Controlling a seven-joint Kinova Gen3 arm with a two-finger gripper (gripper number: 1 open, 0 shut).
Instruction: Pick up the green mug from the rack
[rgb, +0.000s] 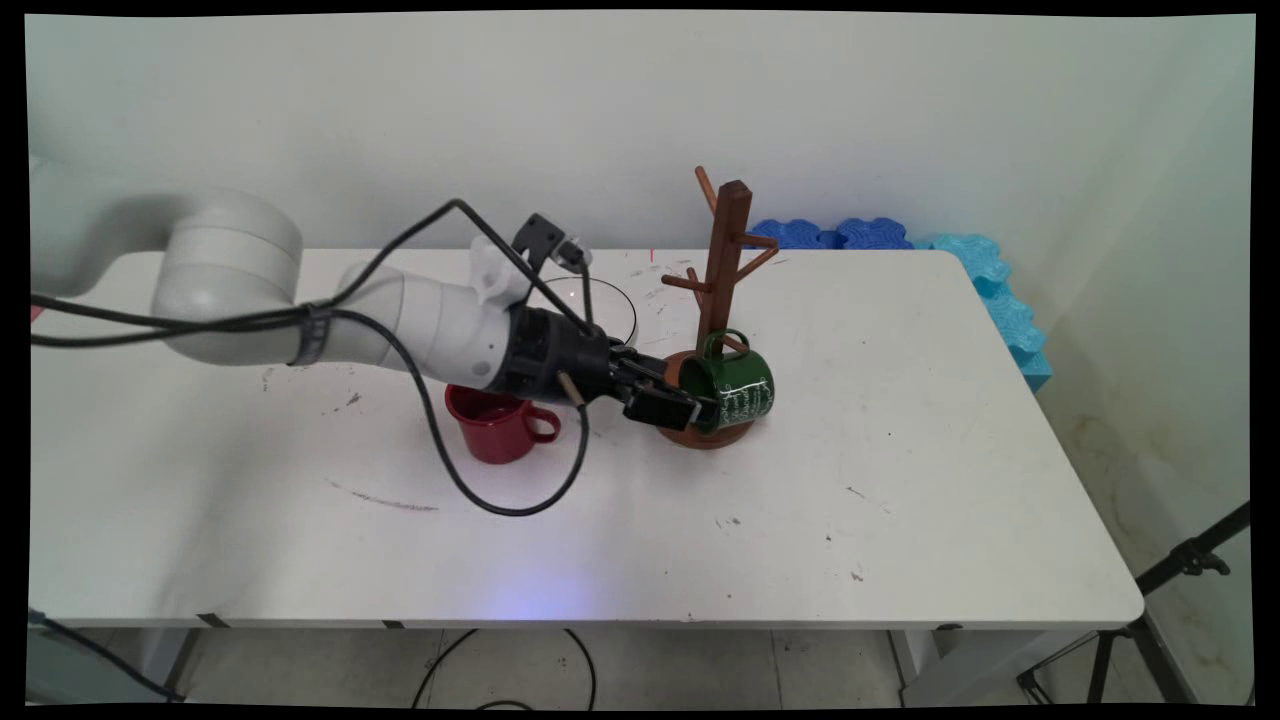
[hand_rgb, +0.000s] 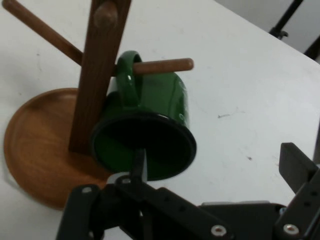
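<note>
A green enamel mug (rgb: 742, 388) (hand_rgb: 150, 127) hangs tilted by its handle on a low peg (hand_rgb: 162, 65) of the wooden mug tree (rgb: 722, 262) (hand_rgb: 97, 75), its mouth turned toward my hand. My gripper (rgb: 688, 400) (hand_rgb: 220, 172) is open right at the mug's rim. One finger (hand_rgb: 138, 165) stands in front of the dark mouth, and the other finger (hand_rgb: 298, 165) is well off to the side over bare table. The tree's round base (hand_rgb: 37, 142) lies under the mug.
A red mug (rgb: 497, 424) stands upright on the table just below my wrist. A round black-rimmed dish (rgb: 612, 296) lies behind the arm. Blue foam pieces (rgb: 985, 275) line the table's far right corner. A black tripod (rgb: 1180, 575) stands off the table's right side.
</note>
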